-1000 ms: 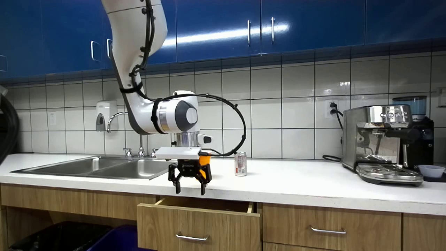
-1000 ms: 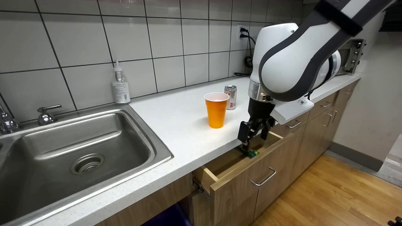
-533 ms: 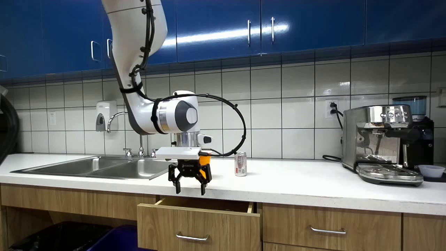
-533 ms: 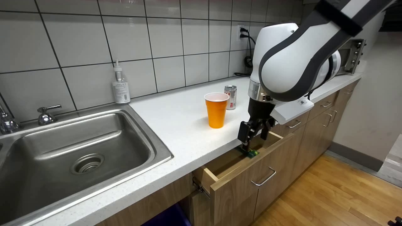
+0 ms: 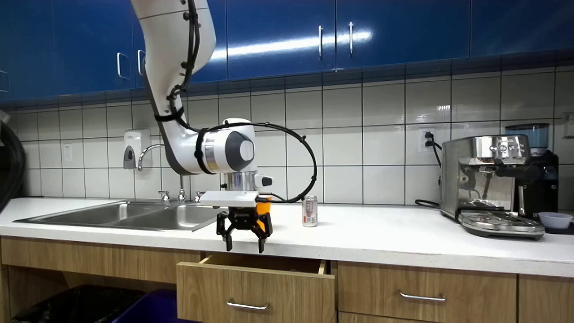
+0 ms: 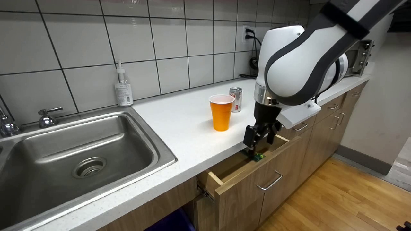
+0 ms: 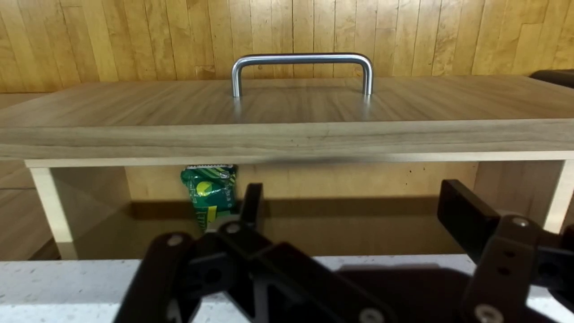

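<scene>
My gripper [image 5: 245, 246] points down over the pulled-out wooden drawer [image 6: 239, 194], just in front of the counter's edge. Its fingers [image 7: 253, 202] are spread wide, and nothing is between them in the wrist view. A green packet with yellow marks [image 7: 210, 190] lies on the drawer floor, left of the jaws in that view; its lower end is hidden by the left finger. The same packet [image 6: 257, 157] shows below the fingertips in an exterior view. On the counter stand an orange cup [image 6: 221, 117], upright, and a silver can [image 6: 236, 100] behind it.
A steel sink [image 6: 135, 160] is set into the white counter [image 6: 179, 128], with a pump bottle [image 6: 124, 91] at its back corner. The drawer handle [image 7: 301, 58] juts from the drawer front. A coffee machine [image 5: 489, 184] stands farther along; blue cabinets [image 5: 278, 40] hang above.
My arm and gripper have sunk very slightly toward the drawer in the last half second. The jaws stay as wide, and the packet, cup, can and drawer have not moved.
</scene>
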Robot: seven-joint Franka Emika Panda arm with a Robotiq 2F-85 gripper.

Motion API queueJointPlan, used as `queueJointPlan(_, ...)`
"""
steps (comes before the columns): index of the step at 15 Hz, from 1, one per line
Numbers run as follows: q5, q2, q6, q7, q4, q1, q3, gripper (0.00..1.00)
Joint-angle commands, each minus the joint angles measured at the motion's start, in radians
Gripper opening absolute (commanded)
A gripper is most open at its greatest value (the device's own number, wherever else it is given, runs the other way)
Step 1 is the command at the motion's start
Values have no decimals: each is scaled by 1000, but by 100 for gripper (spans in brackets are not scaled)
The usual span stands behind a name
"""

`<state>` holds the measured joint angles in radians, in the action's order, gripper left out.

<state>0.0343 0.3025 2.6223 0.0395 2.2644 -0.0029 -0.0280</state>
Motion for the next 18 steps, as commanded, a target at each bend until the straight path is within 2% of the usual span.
queueJointPlan(1,-6,26,22,20,-10,-17,6,100)
queueJointPlan(18,-7,116,42,122,-53,-58,20,100)
